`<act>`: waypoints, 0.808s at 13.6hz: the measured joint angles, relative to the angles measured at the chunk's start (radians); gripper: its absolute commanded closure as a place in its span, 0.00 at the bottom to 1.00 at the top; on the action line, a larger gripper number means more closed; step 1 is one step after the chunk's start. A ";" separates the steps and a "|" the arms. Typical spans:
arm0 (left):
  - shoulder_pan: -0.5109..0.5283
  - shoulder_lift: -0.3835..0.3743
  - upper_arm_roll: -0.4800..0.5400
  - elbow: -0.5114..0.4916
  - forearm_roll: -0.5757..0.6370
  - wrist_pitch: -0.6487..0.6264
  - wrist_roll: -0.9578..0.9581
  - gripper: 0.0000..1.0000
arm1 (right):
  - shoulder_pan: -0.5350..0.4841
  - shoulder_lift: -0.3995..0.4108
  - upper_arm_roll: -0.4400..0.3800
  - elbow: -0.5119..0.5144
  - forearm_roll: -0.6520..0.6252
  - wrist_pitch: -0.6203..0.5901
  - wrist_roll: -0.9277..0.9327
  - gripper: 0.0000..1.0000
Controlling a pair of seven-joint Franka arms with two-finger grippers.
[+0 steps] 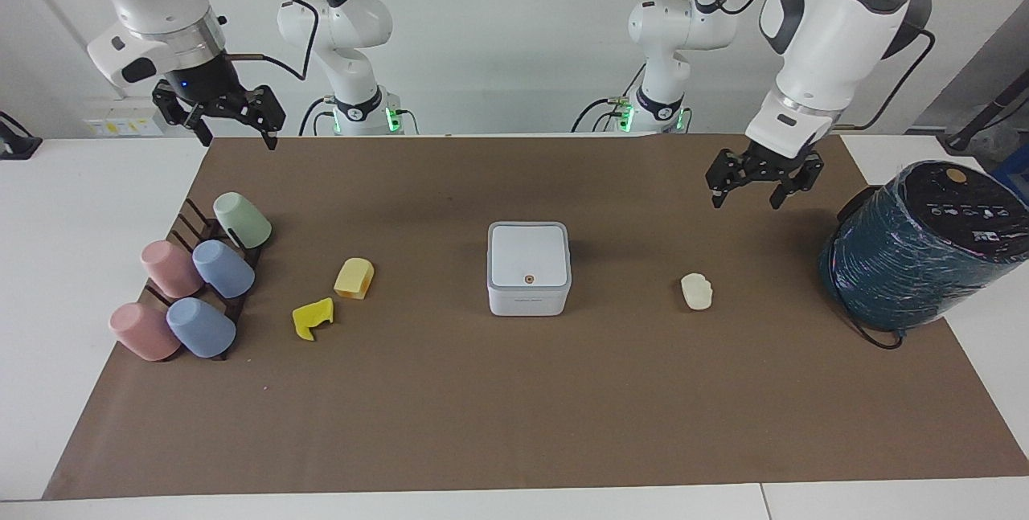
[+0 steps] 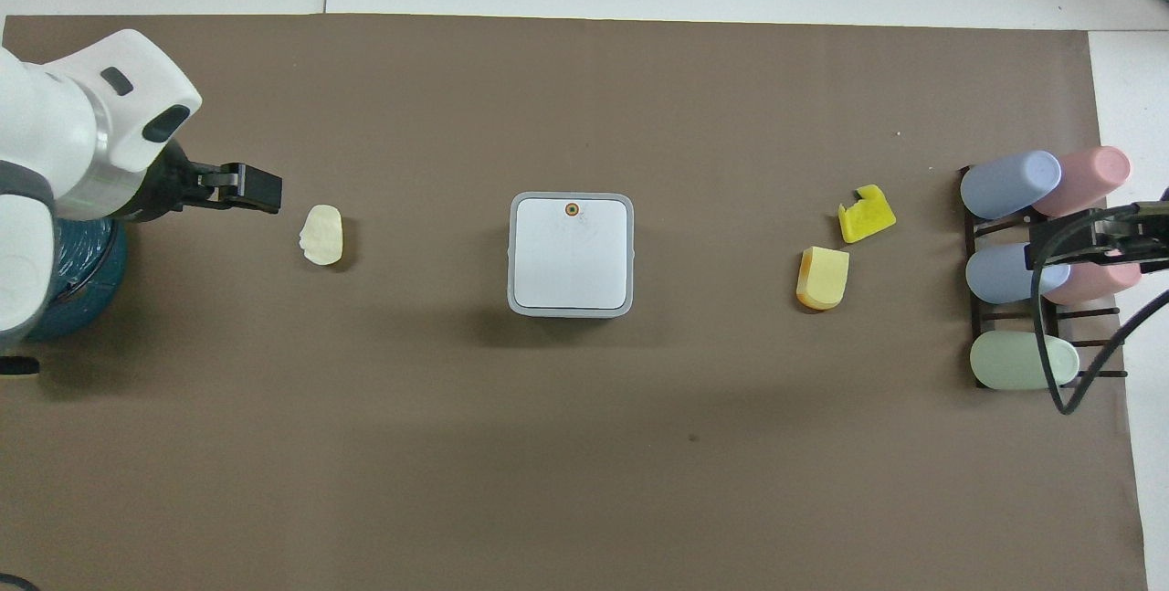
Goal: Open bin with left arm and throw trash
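The white bin stands mid-mat with its grey-edged lid closed; it also shows in the overhead view. The cream-white scrap lies beside the bin toward the left arm's end. The pale yellow chunk and the bright yellow jagged piece lie toward the right arm's end. My left gripper is open and empty, raised over the mat beside the cream scrap. My right gripper is open and empty, raised over the cup rack.
A dark rack of pastel cups lies at the right arm's end of the mat. A big dark-teal wrapped cylinder stands at the left arm's end. A brown mat covers the table.
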 measured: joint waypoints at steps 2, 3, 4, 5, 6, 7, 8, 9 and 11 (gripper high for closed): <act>-0.072 -0.004 -0.004 -0.040 -0.010 0.068 -0.088 0.68 | 0.000 -0.004 0.000 -0.012 0.000 0.009 0.000 0.00; -0.108 -0.004 -0.006 -0.062 -0.018 0.111 -0.135 0.77 | 0.000 -0.005 0.000 -0.021 0.000 0.018 0.000 0.00; -0.142 -0.003 -0.008 -0.080 -0.027 0.152 -0.174 0.85 | 0.000 -0.006 0.000 -0.036 0.000 0.040 0.000 0.00; -0.173 -0.003 -0.008 -0.095 -0.031 0.183 -0.211 0.89 | 0.000 -0.006 0.000 -0.057 0.000 0.073 0.000 0.00; -0.204 0.000 -0.009 -0.111 -0.035 0.214 -0.248 0.90 | 0.002 -0.007 0.001 -0.091 0.000 0.122 0.000 0.00; -0.229 0.003 -0.010 -0.125 -0.045 0.243 -0.271 0.91 | 0.007 -0.007 0.001 -0.127 0.000 0.176 0.000 0.00; -0.251 0.005 -0.011 -0.140 -0.061 0.278 -0.286 0.93 | 0.014 -0.006 0.001 -0.167 0.000 0.231 0.000 0.00; -0.271 0.008 -0.011 -0.157 -0.080 0.315 -0.294 0.94 | 0.023 -0.004 0.002 -0.210 0.001 0.288 0.000 0.00; -0.314 0.016 -0.010 -0.195 -0.108 0.383 -0.301 0.96 | 0.049 0.011 0.003 -0.292 0.002 0.407 0.004 0.00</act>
